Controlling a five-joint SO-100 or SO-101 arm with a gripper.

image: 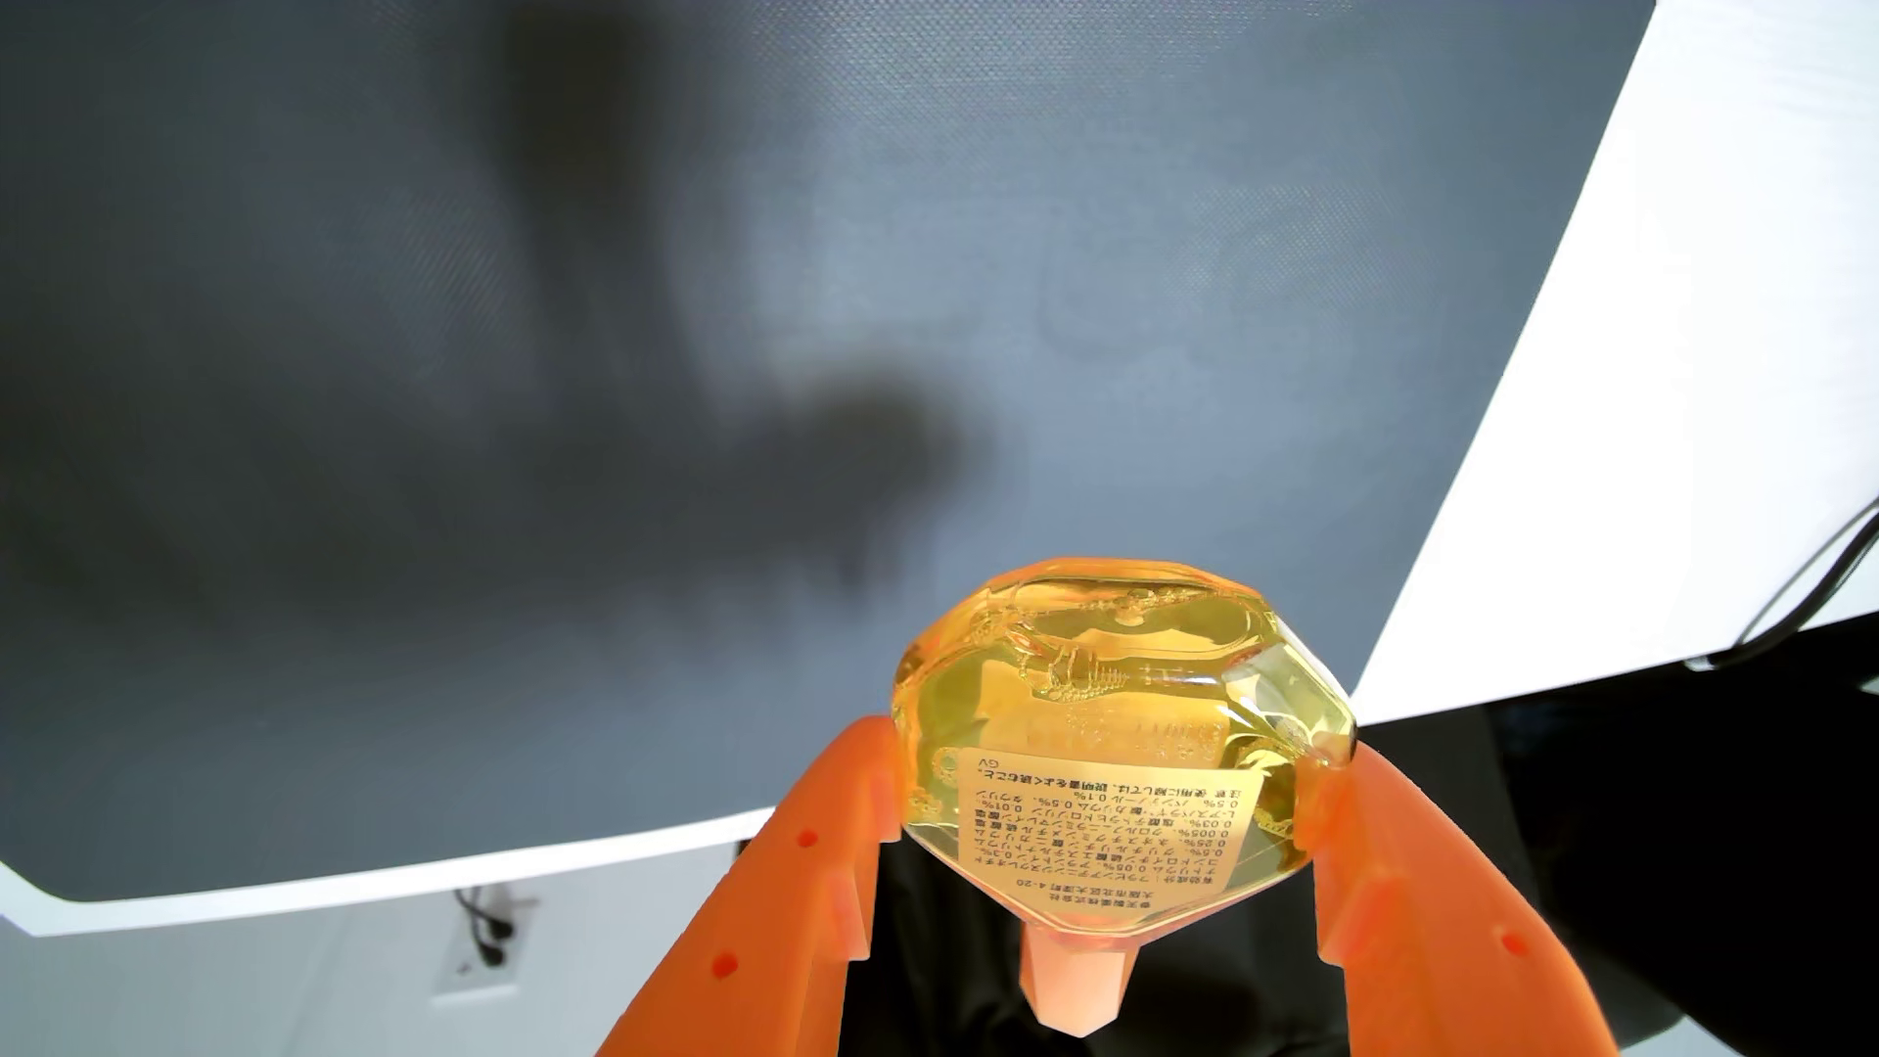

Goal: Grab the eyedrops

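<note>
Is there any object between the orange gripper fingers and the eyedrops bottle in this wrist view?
No, nothing visible stands between them. The eyedrops bottle already sits between the orange fingers of the gripper, which press on both its sides. It appears held above the grey mat.

Wrist view, close above the gripper, looking past its orange fingers onto a dark mat

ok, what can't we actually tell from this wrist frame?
- Eyedrops bottle: sides hidden behind the orange fingers, so contact is unconfirmed.
- Bottle label: print inverted, too small to read.
- Gripper: base cut off by bottom edge.
- Dark mat: shadow blurs its surface.
- Cable: cut off at right edge.
</note>
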